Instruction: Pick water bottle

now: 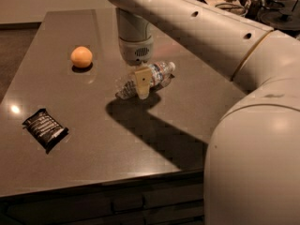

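The water bottle (160, 73) is clear ribbed plastic with a white cap. It lies on its side near the middle of the dark table (117, 144), cap pointing to the back right. My gripper (142, 85) hangs straight down from the white arm. It sits right over the bottle's middle and covers part of it. Its tan tip reaches down to about the bottle's level in front of it. I cannot see any contact between the gripper and the bottle.
An orange (81, 56) sits on the table to the back left of the bottle. A black snack packet (45, 128) lies at the front left. The table's front edge runs across the lower part of the view. My arm fills the right side.
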Robot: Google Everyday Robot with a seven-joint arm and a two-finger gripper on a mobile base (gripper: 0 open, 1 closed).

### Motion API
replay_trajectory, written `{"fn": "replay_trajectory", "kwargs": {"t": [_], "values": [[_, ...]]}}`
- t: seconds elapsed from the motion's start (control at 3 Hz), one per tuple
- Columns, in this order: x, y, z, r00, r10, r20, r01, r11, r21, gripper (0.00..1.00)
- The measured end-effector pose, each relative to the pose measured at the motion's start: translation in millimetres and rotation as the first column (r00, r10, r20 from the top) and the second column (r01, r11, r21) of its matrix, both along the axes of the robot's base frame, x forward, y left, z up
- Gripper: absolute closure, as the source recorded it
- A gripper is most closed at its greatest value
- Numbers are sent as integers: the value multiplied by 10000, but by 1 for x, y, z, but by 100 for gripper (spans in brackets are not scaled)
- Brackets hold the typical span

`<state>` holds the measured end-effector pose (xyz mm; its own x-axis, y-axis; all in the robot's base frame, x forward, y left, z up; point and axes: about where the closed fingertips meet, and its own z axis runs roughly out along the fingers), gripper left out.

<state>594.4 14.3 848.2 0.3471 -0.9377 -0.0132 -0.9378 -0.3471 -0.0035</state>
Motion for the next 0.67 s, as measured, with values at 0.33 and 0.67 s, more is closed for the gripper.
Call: {"fn": "replay_trajectory", "kwargs": {"t": [0.33, 0.67], "values": [[4, 3, 9, 9998, -92, 154, 92, 10000, 3, 62], [-3, 8, 37, 9991, -94, 420, 76, 9990, 433, 83]]}}
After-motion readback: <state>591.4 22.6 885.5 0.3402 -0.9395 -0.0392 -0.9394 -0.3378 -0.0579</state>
